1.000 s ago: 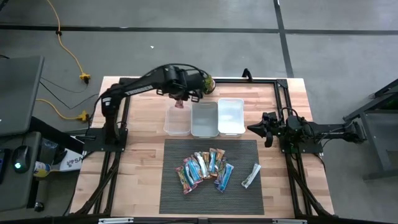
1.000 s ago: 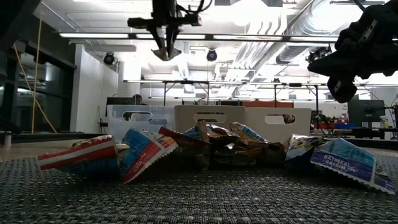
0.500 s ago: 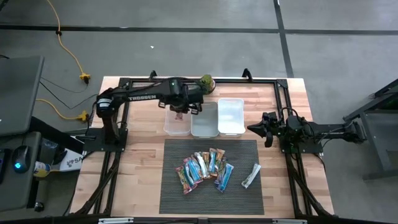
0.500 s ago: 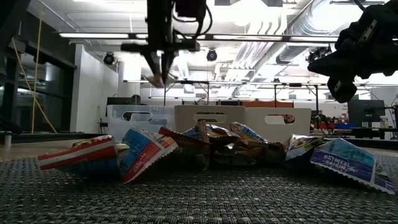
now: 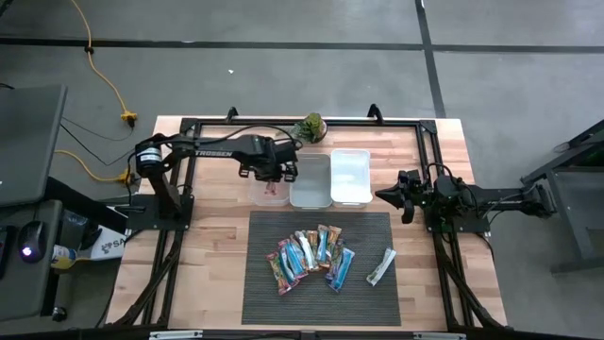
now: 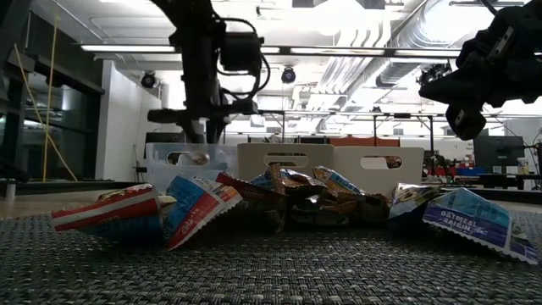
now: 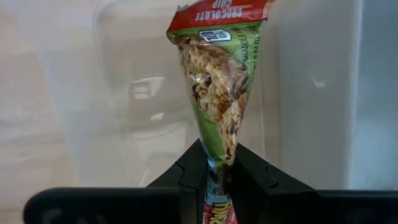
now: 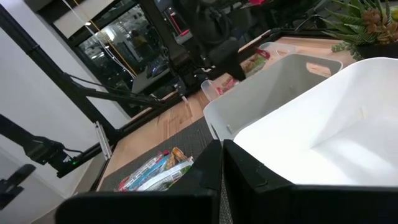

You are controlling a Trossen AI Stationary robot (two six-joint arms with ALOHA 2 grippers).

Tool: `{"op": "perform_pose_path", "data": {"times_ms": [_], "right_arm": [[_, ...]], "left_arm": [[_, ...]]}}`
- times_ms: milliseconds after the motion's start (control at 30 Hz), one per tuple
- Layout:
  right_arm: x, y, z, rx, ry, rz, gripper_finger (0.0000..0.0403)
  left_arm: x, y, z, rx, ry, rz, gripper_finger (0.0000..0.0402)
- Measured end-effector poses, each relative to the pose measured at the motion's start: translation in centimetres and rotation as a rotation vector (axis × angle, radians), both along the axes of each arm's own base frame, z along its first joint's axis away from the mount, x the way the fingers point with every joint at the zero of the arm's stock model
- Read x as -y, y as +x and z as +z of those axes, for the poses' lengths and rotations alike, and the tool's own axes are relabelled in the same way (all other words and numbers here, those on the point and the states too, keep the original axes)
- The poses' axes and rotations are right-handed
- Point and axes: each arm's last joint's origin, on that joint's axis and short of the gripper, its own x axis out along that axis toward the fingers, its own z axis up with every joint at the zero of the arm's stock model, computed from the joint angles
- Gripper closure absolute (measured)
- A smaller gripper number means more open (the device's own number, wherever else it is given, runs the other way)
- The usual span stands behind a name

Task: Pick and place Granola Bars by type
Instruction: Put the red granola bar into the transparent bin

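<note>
Left wrist: granola bar (image 7: 217,81) between jaws

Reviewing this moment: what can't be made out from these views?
- Whether the left bin already holds bars: the left gripper covers it in the high view.
- Held granola bar: its lower end is hidden between the jaws in the left wrist view.
- Pile of bars: wrapper print too small in the high view.
</note>
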Motion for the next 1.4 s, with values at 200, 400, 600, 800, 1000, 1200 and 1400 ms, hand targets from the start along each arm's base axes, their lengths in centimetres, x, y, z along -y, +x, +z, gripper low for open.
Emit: {"op": "perform_pose_path", "data": {"times_ms": [200, 400, 600, 800, 1000, 1200, 1400], "right_arm": [[0.0, 0.0, 0.0, 0.0, 0.0, 0.0, 0.0402], [0.0, 0.0, 0.0, 0.0, 0.0, 0.0, 0.0402], [0.0, 0.0, 0.0, -0.001, 0.0, 0.0, 0.0402], [0.0, 0.0, 0.0, -0.001, 0.0, 0.0, 0.0402], [0.0, 0.0, 0.0, -0.001, 0.0, 0.0, 0.0402], [0.0, 0.0, 0.0, -0.001, 0.0, 0.0, 0.0402], [0.0, 0.0, 0.0, -0.001, 0.0, 0.0, 0.0402]], "left_arm": [[-1.0, -0.9, -1.7, 0.002, -0.028, 0.036, 0.0351], [-1.4, -1.2, -2.2, 0.018, -0.081, 0.033, 0.0332], [-1.4, -1.0, -2.1, 0.04, -0.074, 0.029, 0.0267], [-1.5, -0.6, -1.6, 0.058, -0.065, -0.01, 0.0214], [-1.5, -0.6, 2.7, 0.118, 0.051, -0.031, 0.0207], [0.2, -3.2, 9.7, 0.24, 0.245, -0.021, 0.0208], [4.3, -8.0, 15.7, 0.433, 0.391, -0.003, 0.0208]]}}
